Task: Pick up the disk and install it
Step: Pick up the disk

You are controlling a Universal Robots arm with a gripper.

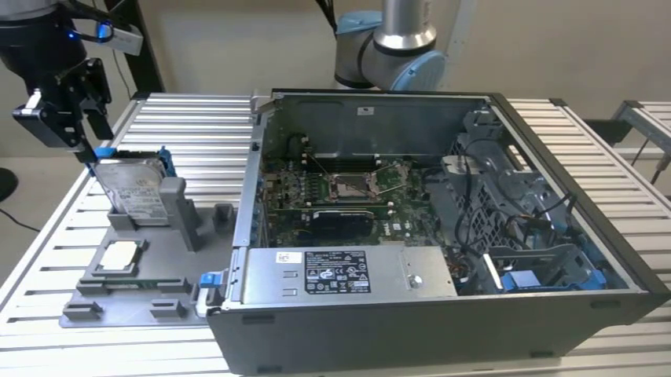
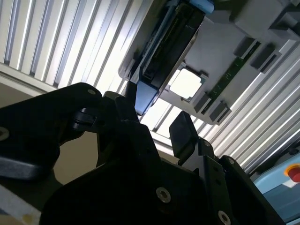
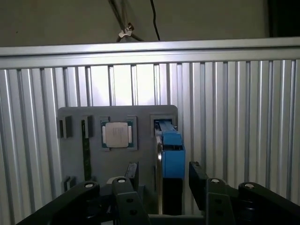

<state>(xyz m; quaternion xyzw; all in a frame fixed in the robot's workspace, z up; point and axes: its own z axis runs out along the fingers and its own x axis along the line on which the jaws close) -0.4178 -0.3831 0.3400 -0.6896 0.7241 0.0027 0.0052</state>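
**Straight below you, standing on edge**

The flat silver-grey hard drive in its blue plastic carrier frame (image 1: 134, 188) stands upright in the grey moulded parts holder (image 1: 168, 259). It sits at the exterior view's left, well apart from the open grey computer case (image 1: 441, 314). Your black gripper (image 3: 164, 171) hangs just above the drive's top edge. Its fingers are parted, one off each flat face, grasping nothing. The drive's long axis looks to point up at you.
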